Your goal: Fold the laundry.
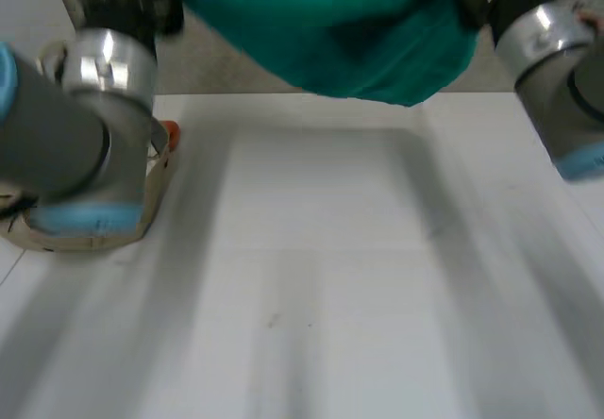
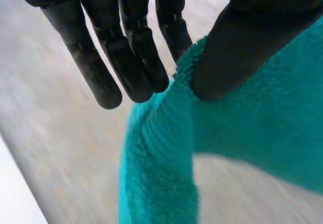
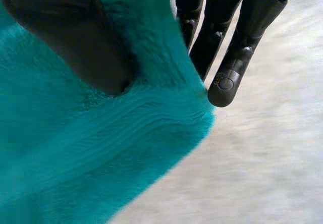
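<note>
Left arm (image 1: 57,145) sits closest, grey joint and blue cap over the table's (image 1: 321,277) left side; beige-rimmed thing (image 1: 66,243) with an orange bit lies on the table under it, can't tell what it is; right arm (image 1: 557,70) is over the table's right far corner.

Towel (image 1: 349,32), teal, is off the table, hanging above its far edge, stretched between both hands; lower edge sags in a curve, no part touching the table in head view.

Left hand (image 2: 126,57): grasping the towel; thumb pressed flat on the pile at the towel's edge, fingers nearly straight on the other side, edge running between them; rest of the towel hangs down past the hand, grey wall behind.

Right hand (image 3: 75,42): also grasping the towel; thumb dug into the pile near a corner, fingers straight behind the cloth, corner sticking out past the fingertips (image 3: 224,85); ribbed band of the towel shows just under the thumb.
</note>
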